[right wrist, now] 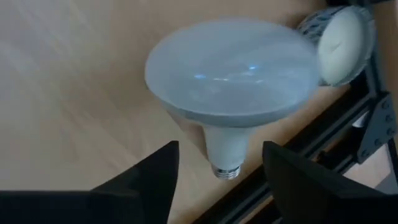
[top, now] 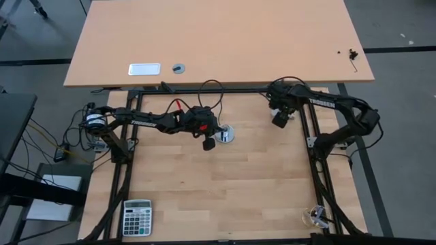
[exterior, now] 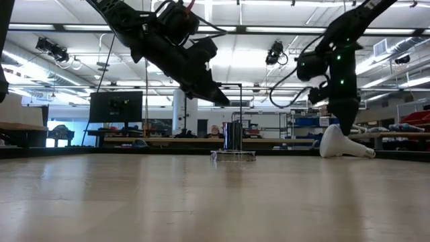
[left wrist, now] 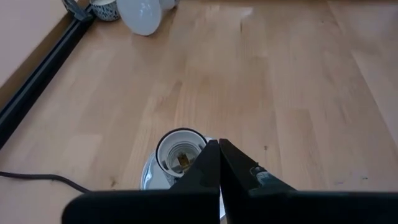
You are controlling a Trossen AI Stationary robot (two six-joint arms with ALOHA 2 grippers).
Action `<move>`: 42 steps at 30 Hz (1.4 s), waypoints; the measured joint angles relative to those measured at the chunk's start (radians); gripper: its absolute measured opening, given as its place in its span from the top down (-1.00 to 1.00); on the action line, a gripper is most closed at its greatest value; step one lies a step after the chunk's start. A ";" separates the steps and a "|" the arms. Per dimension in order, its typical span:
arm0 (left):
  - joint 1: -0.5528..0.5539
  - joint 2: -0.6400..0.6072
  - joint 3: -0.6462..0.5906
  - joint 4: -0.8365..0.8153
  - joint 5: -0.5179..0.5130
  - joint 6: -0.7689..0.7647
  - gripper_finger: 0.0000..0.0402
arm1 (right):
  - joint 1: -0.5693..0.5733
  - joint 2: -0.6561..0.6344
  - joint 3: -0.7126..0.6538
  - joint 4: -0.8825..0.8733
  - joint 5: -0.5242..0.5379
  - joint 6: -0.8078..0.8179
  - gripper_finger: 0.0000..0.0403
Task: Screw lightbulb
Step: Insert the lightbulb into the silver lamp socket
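My right hand (right wrist: 217, 168) hangs spread over the lightbulb (right wrist: 233, 81), which lies on its side on the table (top: 225, 190) at about one o'clock, near the back rail. It looks light, slick and fragile; I'd grip the narrow neck. My left hand (left wrist: 219, 162), pressed together, hovers over the socket (left wrist: 180, 152).
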 joint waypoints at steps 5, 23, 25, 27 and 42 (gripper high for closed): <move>0.000 0.000 0.000 -0.003 0.000 0.004 1.00 | -0.029 0.108 0.000 0.034 0.010 -0.002 -0.26; 0.000 0.000 0.000 -0.004 0.000 0.010 1.00 | 0.098 0.123 -0.001 0.186 -0.226 0.286 -0.30; 0.000 0.000 0.000 -0.004 0.000 0.010 1.00 | 0.106 0.123 -0.001 0.219 -0.226 0.297 -0.29; 0.000 0.000 0.000 -0.004 0.000 0.010 1.00 | 0.113 0.123 -0.001 0.261 -0.226 0.290 -0.28; 0.000 0.000 0.000 -0.003 0.000 0.010 1.00 | 0.139 0.172 -0.005 0.409 -0.326 0.132 -0.13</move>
